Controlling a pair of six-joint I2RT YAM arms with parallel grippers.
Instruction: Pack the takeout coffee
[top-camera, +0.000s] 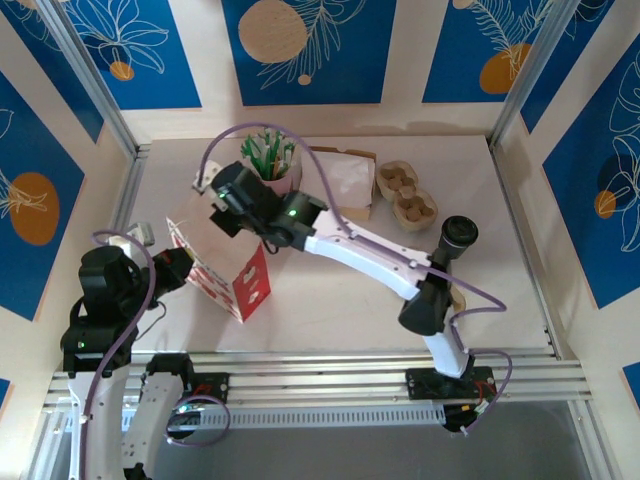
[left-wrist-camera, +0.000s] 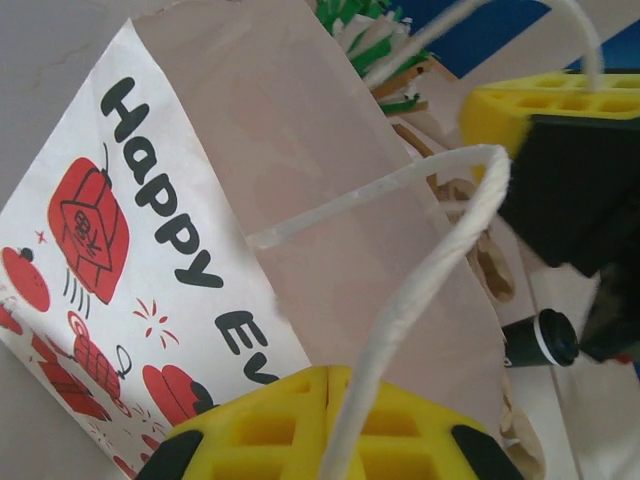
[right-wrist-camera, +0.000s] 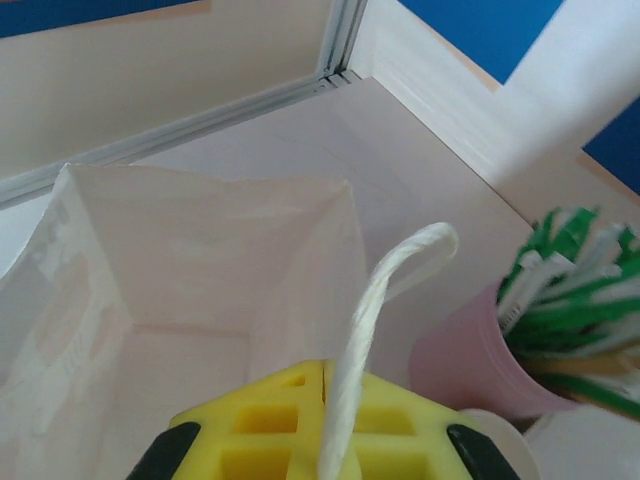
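- Takeout coffee (top-camera: 460, 236) stands upright, well off to the right of the paper bag (top-camera: 225, 275), so it's not packed yet.
- Left gripper (left-wrist-camera: 326, 400) and right gripper (right-wrist-camera: 325, 400) each pinch a rope handle (left-wrist-camera: 440, 270). Tug too hard and the paper probably rips.
- Drop one handle to fetch the cup and the bag could flop shut, or tip toward the pink cup (right-wrist-camera: 470, 360) behind it.

Top camera high at rear, looking down from afar, wrist cameras close behind left pincer (left-wrist-camera: 328, 410), right pincer (right-wrist-camera: 325, 410), paper bag (top-camera: 228, 282) just ahead, shared by all
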